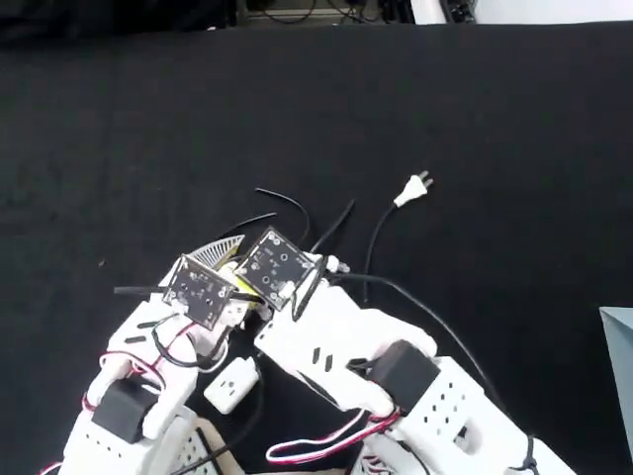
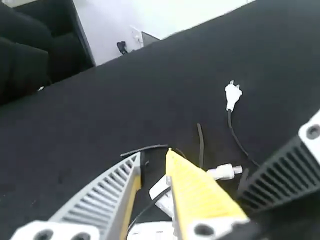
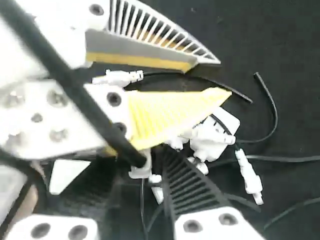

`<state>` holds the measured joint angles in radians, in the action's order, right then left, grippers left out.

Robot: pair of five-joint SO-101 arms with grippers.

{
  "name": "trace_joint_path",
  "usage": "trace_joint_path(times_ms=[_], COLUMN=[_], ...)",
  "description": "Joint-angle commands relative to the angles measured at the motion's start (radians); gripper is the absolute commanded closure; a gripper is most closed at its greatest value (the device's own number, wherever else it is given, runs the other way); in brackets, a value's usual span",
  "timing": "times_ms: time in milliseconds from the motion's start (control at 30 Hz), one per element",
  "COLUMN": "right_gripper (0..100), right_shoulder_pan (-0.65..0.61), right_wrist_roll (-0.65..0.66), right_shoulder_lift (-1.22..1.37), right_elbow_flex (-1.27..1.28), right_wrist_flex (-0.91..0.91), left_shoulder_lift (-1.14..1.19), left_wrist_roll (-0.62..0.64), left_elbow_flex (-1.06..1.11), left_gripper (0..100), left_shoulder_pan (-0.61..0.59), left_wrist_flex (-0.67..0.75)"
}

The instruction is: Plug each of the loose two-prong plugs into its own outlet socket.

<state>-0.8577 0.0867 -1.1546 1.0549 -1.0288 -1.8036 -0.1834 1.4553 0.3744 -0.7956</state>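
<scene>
One loose white two-prong plug lies out on the black table, its black cord trailing toward the arms; it is also the plug in the left wrist view. Both arms meet low in the high view. My left gripper is open, its grey and yellow fingers apart over a small white piece and a black cord. My right gripper is closed beside it, its black ribbed finger next to a white socket piece. Another small plug lies by that finger.
A white outlet block sits between the two arm bases. Loose black wires curl just beyond the grippers. A grey object shows at the right edge. The far half of the table is bare black cloth.
</scene>
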Motion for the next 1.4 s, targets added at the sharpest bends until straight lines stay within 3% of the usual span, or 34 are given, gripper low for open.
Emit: trace_joint_path(times_ms=[0,233,367,533,833,1033,1133,1200,1367], right_gripper=[98.7,98.6,98.6,98.5,98.6,98.5,98.5,98.5,98.5], right_shoulder_pan=[0.071,0.373,0.528,0.629,0.701,0.752,0.773,0.773,0.773], right_wrist_roll=[-0.006,-0.006,-0.008,-0.110,-0.126,-0.167,-0.167,-0.167,-0.167], right_shoulder_lift=[0.001,0.001,0.001,0.001,0.001,0.001,0.001,0.001,0.001], right_elbow_flex=[-0.085,-0.147,-0.143,-0.081,0.101,0.097,0.099,0.101,0.101], right_wrist_flex=[-0.074,-0.133,-0.133,-0.103,0.069,0.086,0.087,0.087,0.087], left_shoulder_lift=[-0.003,0.005,0.008,0.098,0.626,0.971,1.108,1.174,1.258], left_wrist_roll=[0.034,0.158,0.153,0.046,-0.140,-0.396,-0.535,-0.585,-0.605], left_elbow_flex=[-0.051,-0.088,-0.157,-0.303,-0.659,-0.769,-0.777,-0.782,-0.788], left_gripper=[91,90,90,90,90,89,79,75,75], left_shoulder_pan=[-0.128,-0.386,-0.467,-0.452,-0.446,-0.446,-0.427,-0.414,-0.315], left_wrist_flex=[0.018,0.034,-0.071,-0.253,-0.454,-0.470,-0.473,-0.473,-0.460])
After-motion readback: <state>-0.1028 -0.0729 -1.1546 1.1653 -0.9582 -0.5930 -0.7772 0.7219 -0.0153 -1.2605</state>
